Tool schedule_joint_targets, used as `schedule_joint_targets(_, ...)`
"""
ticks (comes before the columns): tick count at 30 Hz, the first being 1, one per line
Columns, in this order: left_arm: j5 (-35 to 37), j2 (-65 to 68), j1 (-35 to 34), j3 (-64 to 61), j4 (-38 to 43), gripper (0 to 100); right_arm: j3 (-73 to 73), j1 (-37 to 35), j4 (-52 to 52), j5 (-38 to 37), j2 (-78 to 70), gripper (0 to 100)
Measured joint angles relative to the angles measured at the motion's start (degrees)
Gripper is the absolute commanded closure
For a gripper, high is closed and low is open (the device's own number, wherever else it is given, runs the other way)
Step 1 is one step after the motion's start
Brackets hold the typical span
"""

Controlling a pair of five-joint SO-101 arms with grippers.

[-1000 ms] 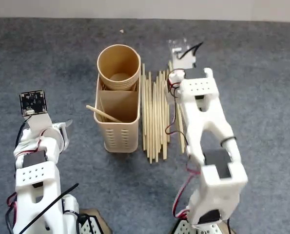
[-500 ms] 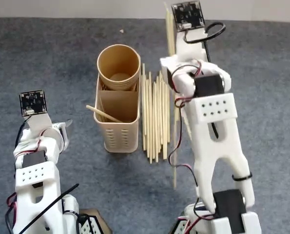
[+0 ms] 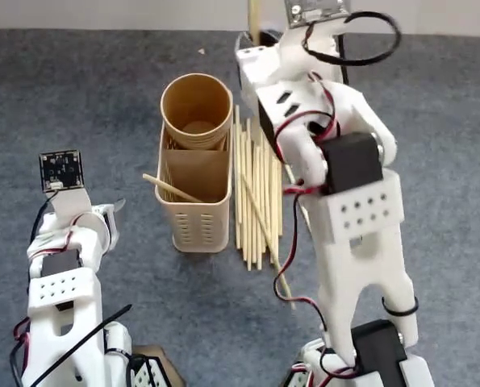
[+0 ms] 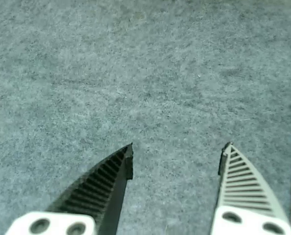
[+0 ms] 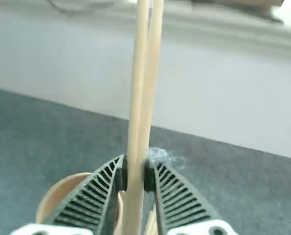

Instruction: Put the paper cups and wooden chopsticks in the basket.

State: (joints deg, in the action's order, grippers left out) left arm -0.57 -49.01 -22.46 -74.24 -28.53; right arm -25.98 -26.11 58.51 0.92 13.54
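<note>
R end effector [image 5: 135, 169] was clamped on a pair of wooden chopsticks [image 5: 143, 73], held upright w/ the sticks running up past the fingertips. In the high view it sat at the far edge of the desk [image 3: 102, 97], beyond the basket [image 3: 195, 222]. L end effector [image 4: 179, 152] was open, nothing btwn its fingers, low over bare desk on the near left.

The desk surface was grey & felt-like, w/ a white wall [image 5: 233, 98] right behind its far edge.

Paper cups [image 3: 196, 121] stood in the basket's far compartment. One chopstick [image 3: 171, 188] lay slanted across the near compartment. Loose chopsticks [image 3: 256, 201] lay in a row just beside the basket's right wall, w/ one stick [image 3: 276, 262] angled across them.
</note>
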Motion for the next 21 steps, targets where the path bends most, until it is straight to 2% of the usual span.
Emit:
schedule_joint_targets(10,0.0,0.0,0.1,-0.9,2.4,70,-5.6,-11.8,4.9,1.0,3.0,99.4)
schedule_joint_targets(16,0.0,0.0,0.1,-0.9,2.4,70,-13.6,-12.8,22.9,0.1,10.7,99.4)
schedule_joint_targets(21,0.0,0.0,0.1,-1.0,2.4,70,-15.0,-12.8,35.6,-0.4,10.4,99.4)
